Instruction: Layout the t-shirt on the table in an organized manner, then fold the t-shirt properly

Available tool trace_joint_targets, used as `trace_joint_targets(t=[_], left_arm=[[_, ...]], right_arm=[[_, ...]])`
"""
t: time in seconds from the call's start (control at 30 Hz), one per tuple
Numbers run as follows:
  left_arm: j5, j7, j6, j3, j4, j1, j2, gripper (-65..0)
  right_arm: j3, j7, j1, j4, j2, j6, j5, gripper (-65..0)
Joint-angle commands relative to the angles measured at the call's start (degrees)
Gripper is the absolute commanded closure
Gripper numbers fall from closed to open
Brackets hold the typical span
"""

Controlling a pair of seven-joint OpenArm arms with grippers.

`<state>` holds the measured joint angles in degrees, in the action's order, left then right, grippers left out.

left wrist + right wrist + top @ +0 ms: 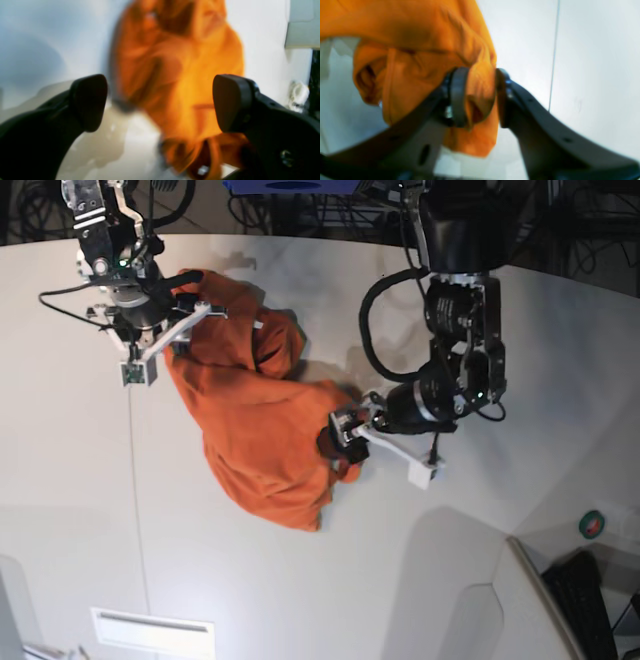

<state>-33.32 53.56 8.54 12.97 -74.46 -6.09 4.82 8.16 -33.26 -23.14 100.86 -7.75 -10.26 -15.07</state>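
White surface [90, 560] carrying 1 crumpled orange t-shirt [255, 435].
The surface is smooth and pale, with a thin dark seam line [137, 510] running along its length and a curved far edge. The t-shirt lies bunched in a rumpled heap near the middle, partly lifted at its upper end, beside the seam.

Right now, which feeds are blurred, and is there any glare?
Left wrist: t-shirt smeared by blur, left gripper pads sharper. Right wrist: soft overall, cloth in the right gripper readable. Base: sharpest, bright sheen on the table near the bottom edge.
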Motion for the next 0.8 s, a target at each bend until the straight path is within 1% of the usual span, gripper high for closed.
trace_joint_targets(t=[0.0,0.07,0.17,0.3,0.33,0.37,0.4,0.43,0.47,0.5,0.53,0.57,0.63,0.67,0.73,0.77], left_arm=[[-0.83,-0.33,0.12,-0.18,1.44,-2.31,0.59,-63.8],[-0.83,-0.33,0.12,-0.18,6.19,-5.21,1.47,-63.8],[-0.66,-0.59,0.12,-0.27,12.26,-8.11,1.64,-63.8],[-0.39,-0.77,0.12,-0.27,15.25,-9.34,1.64,-63.5],[-0.39,-0.77,0.12,-0.27,15.33,-9.52,1.64,-61.5],[-0.39,-0.77,0.12,-0.53,15.42,-9.69,1.64,-57.3],[-0.39,-0.77,0.12,-1.50,15.51,-9.78,1.64,-49.5],[-0.39,-0.77,0.12,-2.47,15.33,-9.87,1.47,-39.2],[-0.39,-0.77,0.12,-2.99,15.33,-9.96,1.38,-26.8],[-0.39,-0.77,0.12,-2.99,15.25,-10.04,1.38,-16.3],[-0.39,-0.77,0.04,-2.73,14.81,-10.04,1.38,-4.1],[-0.39,-0.77,0.04,-2.82,13.66,-10.04,1.29,0.0],[-0.39,-0.77,-0.58,-2.82,10.50,-10.04,1.11,0.0],[-0.39,-0.77,-1.72,-3.17,9.01,-10.04,0.68,0.0],[-0.39,-0.59,-5.68,-3.52,5.14,-10.66,0.24,0.0],[-0.39,-0.42,-7.00,-3.52,3.91,-11.54,0.15,0.0]], right_arm=[[-0.12,0.95,0.41,1.08,-0.30,-0.07,-0.09,-22.7],[-0.12,0.68,0.41,1.16,-0.21,-0.07,-0.09,-22.7],[-0.38,0.68,0.41,1.16,-0.21,-0.07,-0.09,-22.8],[-0.38,0.68,0.41,1.16,-0.21,-0.07,-0.09,-22.8],[-0.30,0.68,0.41,1.16,-0.21,-0.07,-0.09,-22.8],[-0.30,0.68,0.41,1.16,-0.21,-0.07,-0.09,-22.5],[-0.30,0.68,0.41,1.16,-0.21,-0.07,-0.09,-20.7],[-0.21,0.68,0.41,1.16,-0.21,-0.07,-0.09,-16.8],[-0.21,0.68,0.41,1.16,-0.21,-0.07,-0.09,-9.9],[-0.21,0.68,0.41,1.16,-0.21,-0.07,-0.09,-2.6],[-0.30,0.68,0.41,1.16,-0.21,-0.07,-0.09,0.0],[-0.38,0.68,0.41,1.16,-0.21,0.02,-0.09,0.0],[-0.38,0.68,0.94,1.78,-0.38,0.02,-0.09,0.0],[-0.38,0.42,1.47,2.22,-0.47,0.02,-0.09,0.0],[-0.38,0.33,2.96,3.45,-0.74,0.02,0.17,0.0],[-0.38,0.16,4.10,4.06,-1.53,0.02,0.17,0.0]])
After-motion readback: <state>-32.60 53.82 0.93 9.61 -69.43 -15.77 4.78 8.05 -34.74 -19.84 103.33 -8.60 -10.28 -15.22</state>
